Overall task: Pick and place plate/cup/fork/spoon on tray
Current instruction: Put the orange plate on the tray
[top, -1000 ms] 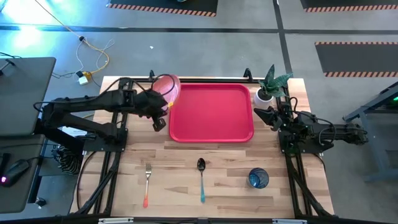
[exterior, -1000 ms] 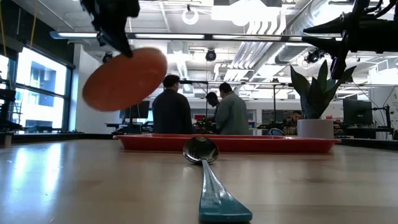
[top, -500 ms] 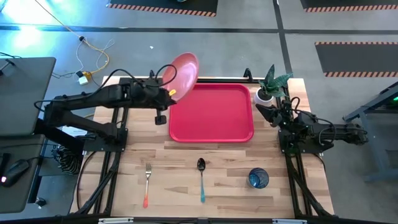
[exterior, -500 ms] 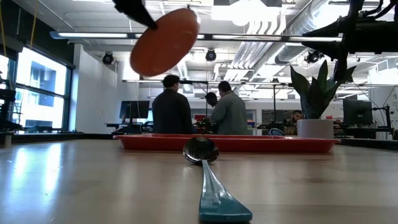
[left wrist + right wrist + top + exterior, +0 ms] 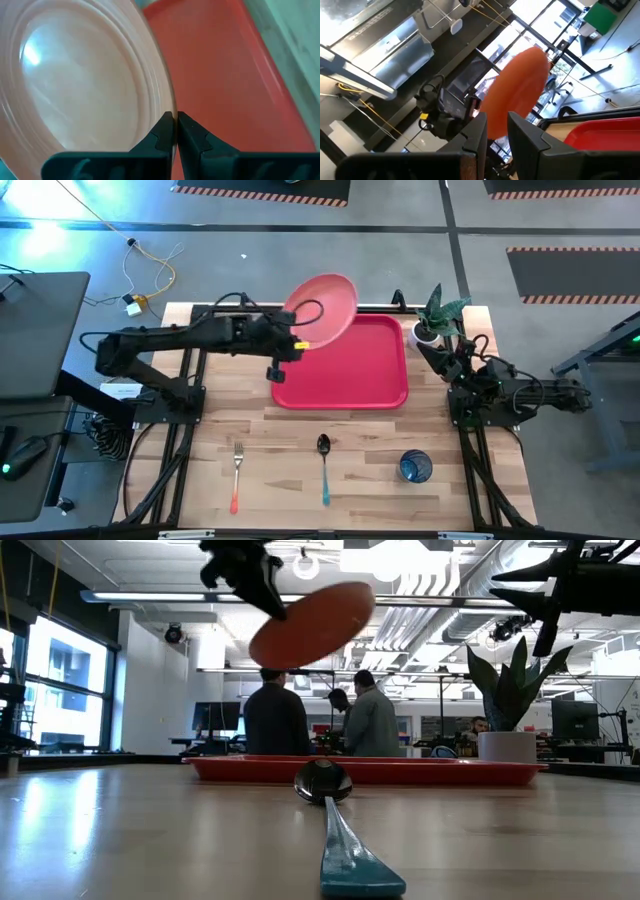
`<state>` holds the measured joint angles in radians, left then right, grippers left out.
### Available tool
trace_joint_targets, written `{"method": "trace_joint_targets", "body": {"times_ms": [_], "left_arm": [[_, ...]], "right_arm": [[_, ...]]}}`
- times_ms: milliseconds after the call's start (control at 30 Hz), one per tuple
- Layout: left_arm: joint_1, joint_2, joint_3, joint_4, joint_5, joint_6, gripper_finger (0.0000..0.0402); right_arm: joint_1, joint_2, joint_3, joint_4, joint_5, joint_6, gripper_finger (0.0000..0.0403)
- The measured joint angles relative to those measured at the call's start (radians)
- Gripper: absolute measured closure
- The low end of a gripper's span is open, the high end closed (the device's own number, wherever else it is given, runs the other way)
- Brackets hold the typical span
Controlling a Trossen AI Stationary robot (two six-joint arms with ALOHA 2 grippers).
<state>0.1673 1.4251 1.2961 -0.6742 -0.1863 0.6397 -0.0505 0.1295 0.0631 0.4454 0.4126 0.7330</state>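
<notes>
My left gripper (image 5: 297, 340) is shut on the salmon-pink plate (image 5: 325, 306), which hangs in the air over the far left corner of the red tray (image 5: 350, 370). In the low view the plate (image 5: 312, 625) is high above the tray (image 5: 400, 770). The fork (image 5: 237, 472), the teal-handled spoon (image 5: 323, 465) and the blue cup (image 5: 415, 467) rest on the table near its front edge. My right gripper (image 5: 428, 355) waits at the tray's right side, slightly open and empty. My left gripper pinches the plate's rim (image 5: 168, 107) between its two fingers (image 5: 162, 132), at the edge nearest the arm. The fingers come from the table's left, slanting down. The plate is lifted clear and tilted, its far edge lower than the held edge.
A white pot with a green plant (image 5: 428, 325) stands just right of the tray's far right corner, next to my right gripper. People stand in the room beyond the table (image 5: 330, 720). Black frame rails run along the table's left and right sides.
My left gripper has risen and gone toward the table's right edge with the plate, from beside the tray's far left corner to above it. The plate has tipped from steeply on edge toward flatter, staying clear of the tray.
</notes>
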Motion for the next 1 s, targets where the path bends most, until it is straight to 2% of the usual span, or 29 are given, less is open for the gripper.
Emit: {"method": "trace_joint_targets", "body": {"times_ms": [333,1000], "left_arm": [[-0.038,0.158,0.028,0.043,0.001,0.138,0.0397],[-0.052,0.403,0.035,0.058,0.000,0.123,0.0397]], "right_arm": [[0.000,0.000,0.000,0.000,0.000,0.000,0.0336],[0.000,0.000,0.000,-0.009,-0.001,0.000,0.0336]]}}
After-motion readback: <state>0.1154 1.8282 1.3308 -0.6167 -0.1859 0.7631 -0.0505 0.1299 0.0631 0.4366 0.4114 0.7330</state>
